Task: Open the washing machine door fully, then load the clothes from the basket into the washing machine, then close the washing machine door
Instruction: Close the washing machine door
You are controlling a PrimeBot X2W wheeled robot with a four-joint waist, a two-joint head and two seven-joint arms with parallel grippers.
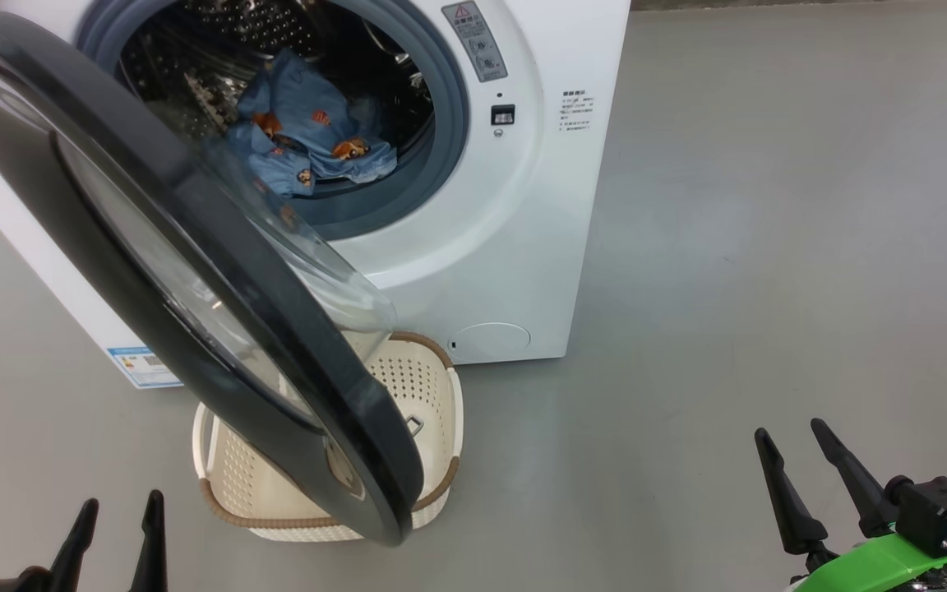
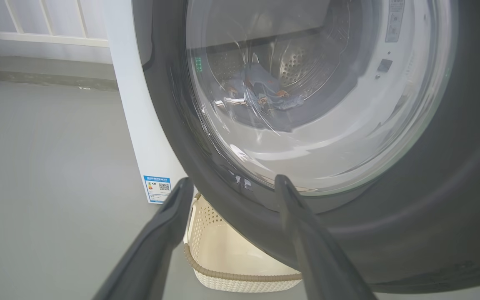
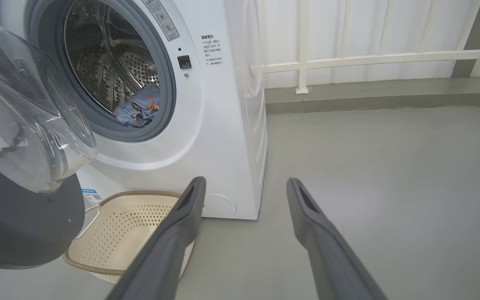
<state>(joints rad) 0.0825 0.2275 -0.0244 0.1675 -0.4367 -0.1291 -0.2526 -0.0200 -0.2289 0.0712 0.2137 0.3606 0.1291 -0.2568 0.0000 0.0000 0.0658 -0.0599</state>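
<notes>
The white washing machine (image 1: 523,205) stands with its black-rimmed round door (image 1: 194,271) swung out toward me, partly across the opening. Light-blue printed clothes (image 1: 309,136) lie inside the steel drum, seen also through the door glass as clothes (image 2: 265,93) and from the right as clothes (image 3: 138,110). The cream basket (image 1: 432,411) sits on the floor under the door, with no clothes in the part I see; basket (image 3: 127,225), basket (image 2: 231,258). My left gripper (image 1: 118,514) is open at lower left, just short of the door's outer face (image 2: 390,233). My right gripper (image 1: 790,440) hangs open at lower right over bare floor.
Grey floor (image 1: 769,247) stretches wide to the right of the machine. A white railing (image 3: 348,60) and a low grey kerb run behind it. A blue label sticker (image 1: 140,366) marks the machine's lower front corner.
</notes>
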